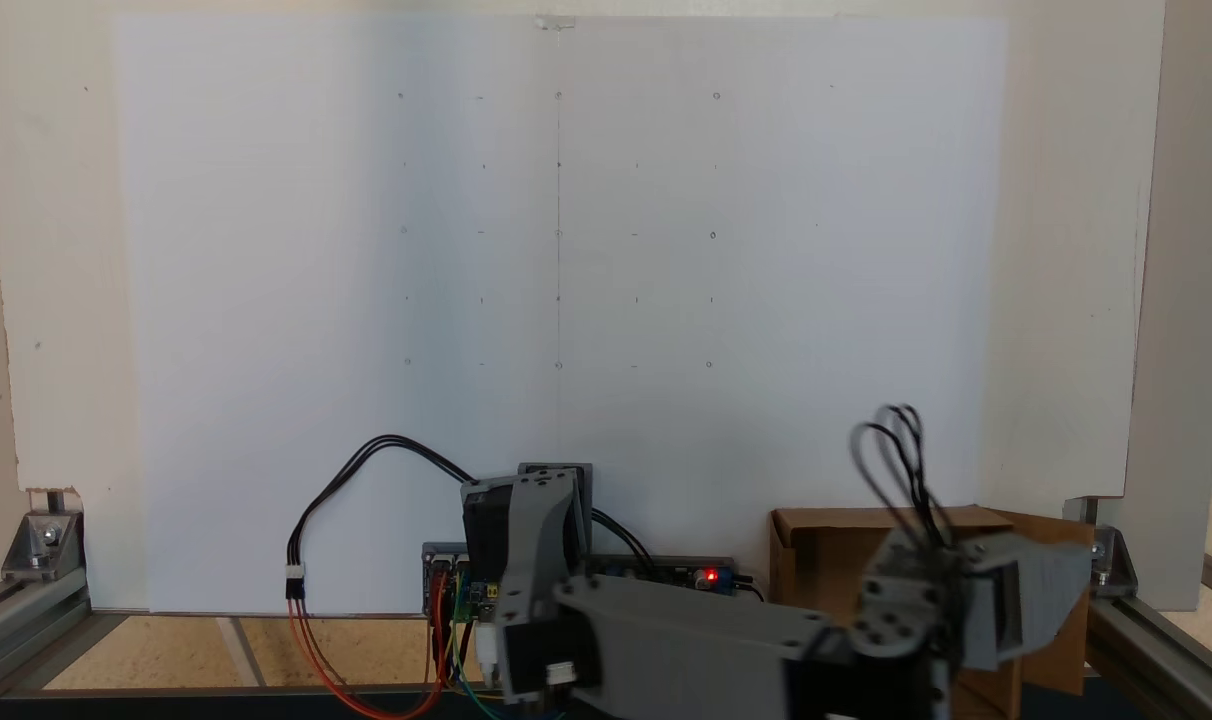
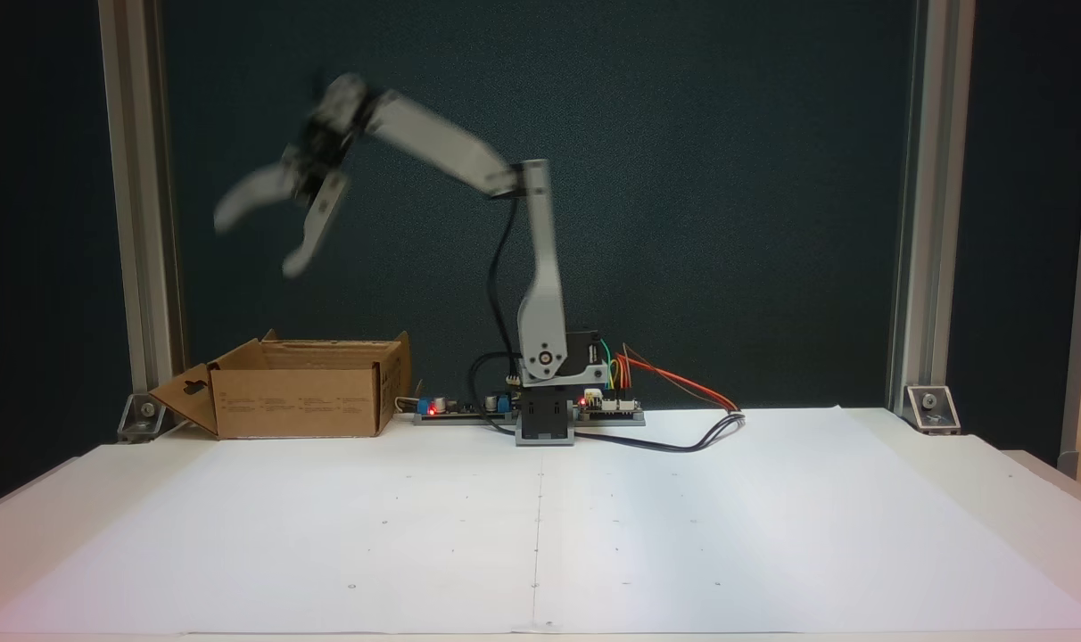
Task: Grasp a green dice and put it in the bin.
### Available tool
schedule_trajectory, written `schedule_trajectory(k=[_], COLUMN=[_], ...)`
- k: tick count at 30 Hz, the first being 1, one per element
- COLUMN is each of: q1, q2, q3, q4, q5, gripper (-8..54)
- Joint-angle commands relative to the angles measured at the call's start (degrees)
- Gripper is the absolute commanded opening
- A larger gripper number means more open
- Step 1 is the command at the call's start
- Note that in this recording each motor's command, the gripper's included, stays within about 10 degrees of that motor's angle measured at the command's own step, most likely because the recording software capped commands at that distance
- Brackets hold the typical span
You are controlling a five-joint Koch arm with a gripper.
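The two grey jaws stand partly open with nothing between them, and the gripper (image 2: 253, 242) hangs high in the air, blurred, above the brown corrugated cardboard bin (image 2: 301, 399). One jaw points out to the left of this fixed view and the other slants downward. Behind them the grey forearm slopes down to the elbow, and the upright grey arm (image 2: 540, 294) drops to its base at the middle of the table's far edge.

The bin sits near the far left corner of the white paper-covered table (image 2: 540, 535), its flaps open (the left one, which has a slot cutout, folds outward and down). Its inside cannot be seen. In a fixed view the bin (image 1: 826, 560) sits at the lower right, partly behind the arm's wrist.

Beside the base, black, red and orange cables (image 2: 683, 419) trail along the far edge. The green dice cannot be made out anywhere.
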Motion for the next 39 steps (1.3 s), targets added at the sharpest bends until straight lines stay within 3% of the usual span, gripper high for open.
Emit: schedule_trajectory(k=[1, 7, 18, 28, 39], q1=[-9.0, -33.8, -79.2, -79.5, -78.2], q2=[7.3, 13.4, 30.9, 45.2, 46.5], q3=[-1.8, 3.5, 38.4, 62.8, 79.1], q4=[-2.6, -3.8, -26.5, -51.7, -78.6], q5=[3.1, 3.3, 3.5, 3.3, 2.8], gripper=[43.9, 43.8, 43.7, 45.2, 44.5])
